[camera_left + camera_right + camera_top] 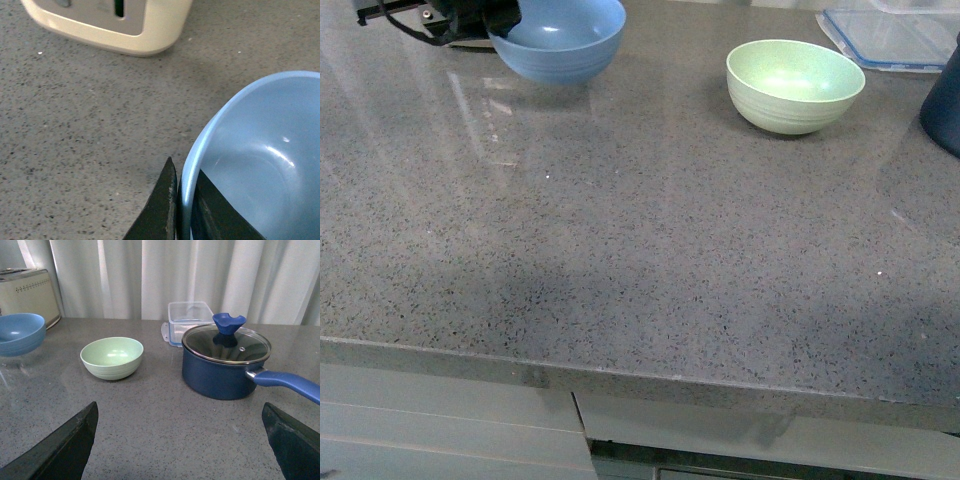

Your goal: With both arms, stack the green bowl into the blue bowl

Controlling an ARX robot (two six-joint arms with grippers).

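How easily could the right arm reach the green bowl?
Likely yes, easily: the right gripper is open, bare countertop lies between it and the green bowl, and the navy pot stands apart.

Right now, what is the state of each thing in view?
blue bowl: upright, empty, gripped at the rim
green bowl: upright, empty, free on the counter
pot: lid on
container: looks empty
left fingers: shut on the blue bowl's rim
right fingers: open, holding nothing
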